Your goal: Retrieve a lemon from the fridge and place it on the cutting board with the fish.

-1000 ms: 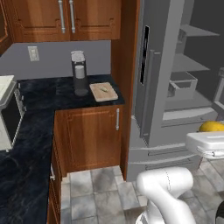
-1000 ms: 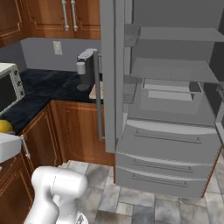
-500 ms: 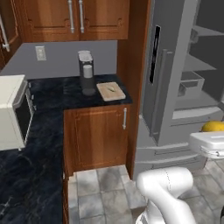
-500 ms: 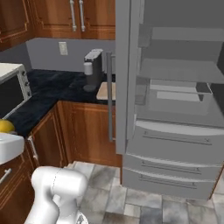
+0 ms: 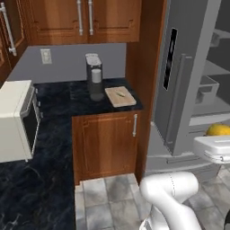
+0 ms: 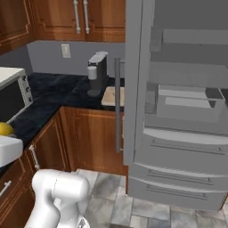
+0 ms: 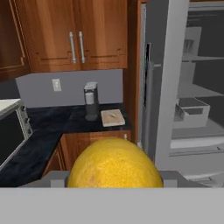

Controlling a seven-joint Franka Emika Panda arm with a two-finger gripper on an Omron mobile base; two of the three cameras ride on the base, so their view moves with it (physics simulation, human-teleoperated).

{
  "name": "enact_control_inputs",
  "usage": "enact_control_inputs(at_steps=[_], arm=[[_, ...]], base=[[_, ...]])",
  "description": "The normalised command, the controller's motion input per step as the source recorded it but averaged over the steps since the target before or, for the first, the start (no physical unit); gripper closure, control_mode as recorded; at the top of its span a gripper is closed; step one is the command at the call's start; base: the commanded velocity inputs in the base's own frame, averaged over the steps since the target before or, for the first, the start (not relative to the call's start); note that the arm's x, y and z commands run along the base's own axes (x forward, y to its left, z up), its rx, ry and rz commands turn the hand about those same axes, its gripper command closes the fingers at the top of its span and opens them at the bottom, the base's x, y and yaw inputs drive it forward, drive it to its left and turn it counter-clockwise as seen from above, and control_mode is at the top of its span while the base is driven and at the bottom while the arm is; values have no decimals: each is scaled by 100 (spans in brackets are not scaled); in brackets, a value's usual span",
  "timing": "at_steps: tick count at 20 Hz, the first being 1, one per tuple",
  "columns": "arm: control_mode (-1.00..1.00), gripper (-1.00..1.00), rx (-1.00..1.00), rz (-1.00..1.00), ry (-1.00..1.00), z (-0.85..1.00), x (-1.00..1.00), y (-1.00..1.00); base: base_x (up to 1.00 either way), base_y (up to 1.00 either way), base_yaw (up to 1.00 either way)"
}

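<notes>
Hand view: my gripper (image 7: pixel 114 183) grips the lemon (image 7: pixel 114 166); risk: overshooting the cutting board (image 7: pixel 113 117) at the counter's fridge-side edge.

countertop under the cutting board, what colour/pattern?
Dark blue-black marbled stone countertop beneath the tan cutting board; clearest in the left base view.

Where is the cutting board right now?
The cutting board lies on the dark counter, right of the coffee machine, beside the fridge.
</notes>
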Motion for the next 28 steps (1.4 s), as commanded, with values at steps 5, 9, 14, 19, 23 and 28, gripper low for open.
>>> enact_control_inputs(at_steps=[5, 9, 14, 19, 23, 28], arm=[[100, 100, 0, 0, 0, 0, 0, 0], [100, 100, 0, 0, 0, 0, 0, 0], [100, 100, 0, 0, 0, 0, 0, 0], [100, 100, 0, 0, 0, 0, 0, 0], [100, 100, 0, 0, 0, 0, 0, 0], [100, 100, 0, 0, 0, 0, 0, 0]], base=[[63, 42, -1], [55, 50, -2], [49, 33, -1], [60, 1, -1], [53, 1, -7], [46, 0, -11]])
